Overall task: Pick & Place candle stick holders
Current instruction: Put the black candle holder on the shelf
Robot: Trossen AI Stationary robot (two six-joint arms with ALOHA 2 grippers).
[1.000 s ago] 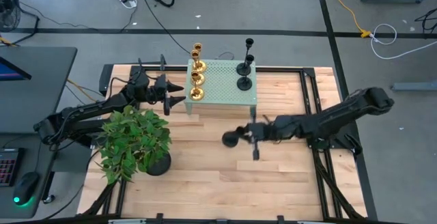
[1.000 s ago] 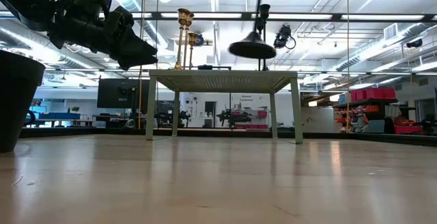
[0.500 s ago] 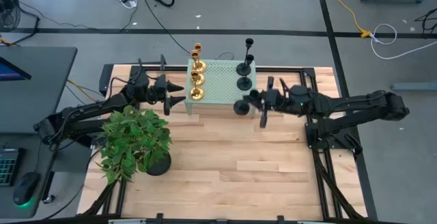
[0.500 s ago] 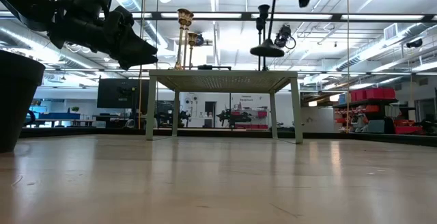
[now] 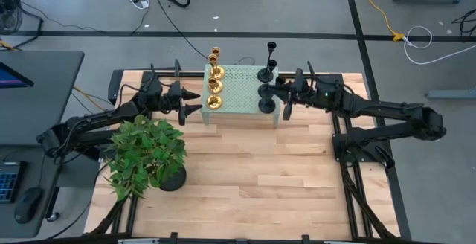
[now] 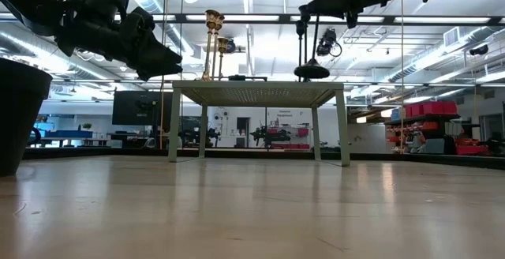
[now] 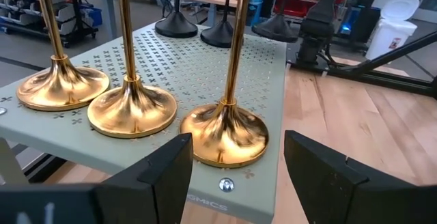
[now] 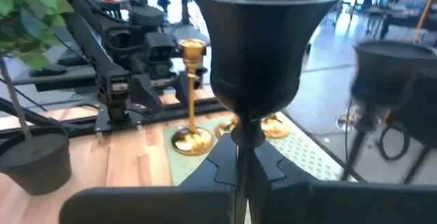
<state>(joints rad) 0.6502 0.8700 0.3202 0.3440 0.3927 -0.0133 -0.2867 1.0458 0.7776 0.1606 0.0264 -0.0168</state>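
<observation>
Even, bright overhead light; ceiling strip lamps glare white in the low view and backlight the stand, leaving the arms as dark silhouettes. The tabletop carries a soft sheen. Gold holders show sharp highlights. In the right wrist view the black cup is sharp and the background blurred.

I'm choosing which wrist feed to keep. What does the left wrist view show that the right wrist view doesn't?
Left wrist only: all three gold holders' bases on the green stand, the left gripper open just short of the nearest, and three black bases behind.
Right wrist only: the black holder's cup in the shut right gripper, and the plant.
Both: gold holders on the stand.
</observation>
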